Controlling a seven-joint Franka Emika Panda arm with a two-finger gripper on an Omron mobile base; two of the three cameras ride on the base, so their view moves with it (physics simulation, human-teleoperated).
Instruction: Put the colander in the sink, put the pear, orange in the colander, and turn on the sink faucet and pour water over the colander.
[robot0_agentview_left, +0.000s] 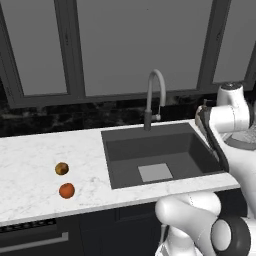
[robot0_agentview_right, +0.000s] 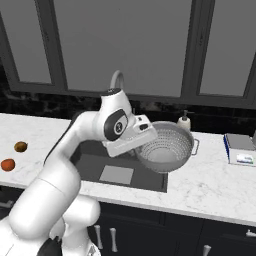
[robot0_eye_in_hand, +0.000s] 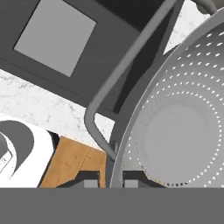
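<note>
Colander is clamped by its rim in your gripper, not yet in the sink; fruit and faucet remain.

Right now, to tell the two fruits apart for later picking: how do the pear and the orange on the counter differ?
The pear is dull olive-brown with a yellowish patch; the orange is bright orange-red. The pear lies farther back on the counter, the orange nearer its front edge. The orange looks slightly larger than the pear. Both are small and roundish, sit apart on the white marble left of the sink, and neither is yet in the colander.
</note>
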